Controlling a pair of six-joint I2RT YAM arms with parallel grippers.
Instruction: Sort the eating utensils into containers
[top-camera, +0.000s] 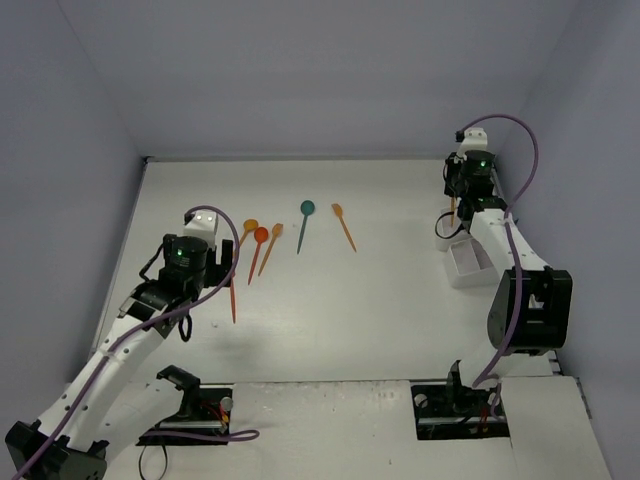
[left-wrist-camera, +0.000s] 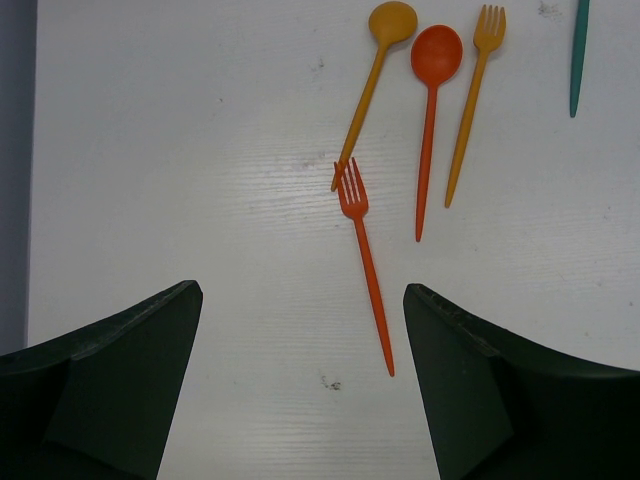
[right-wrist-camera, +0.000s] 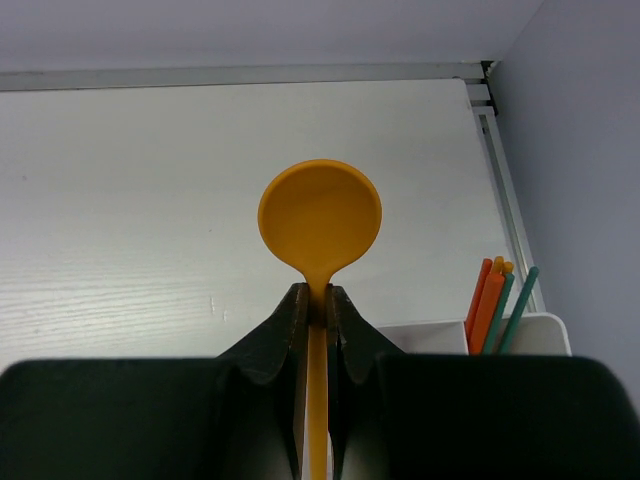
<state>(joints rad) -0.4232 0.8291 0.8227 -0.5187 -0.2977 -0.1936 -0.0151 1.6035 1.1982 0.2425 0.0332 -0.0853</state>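
Gripping thin yellow-orange plastic spoon (right-wrist-camera: 320, 215) by neck, your right gripper (right-wrist-camera: 316, 293) clenched near white plastic organizer (right-wrist-camera: 545, 328), right edge of table (top-camera: 380, 320). Light, slick, bendy: pinch near bowl. Left gripper (left-wrist-camera: 300, 290) spread over red-orange plastic fork (left-wrist-camera: 365, 265).

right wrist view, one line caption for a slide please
Right gripper shut on a yellow-orange spoon just below its bowl, white organizer with a few utensils at lower right.

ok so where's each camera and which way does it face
Top external: above, behind the bases, looking down at the table; left arm, right arm show.
Left wrist: looks down past the open left gripper at a red-orange fork.
Right wrist: looks across the table past the shut right gripper pinching an orange spoon.
Shared: top and left wrist both show that fork.
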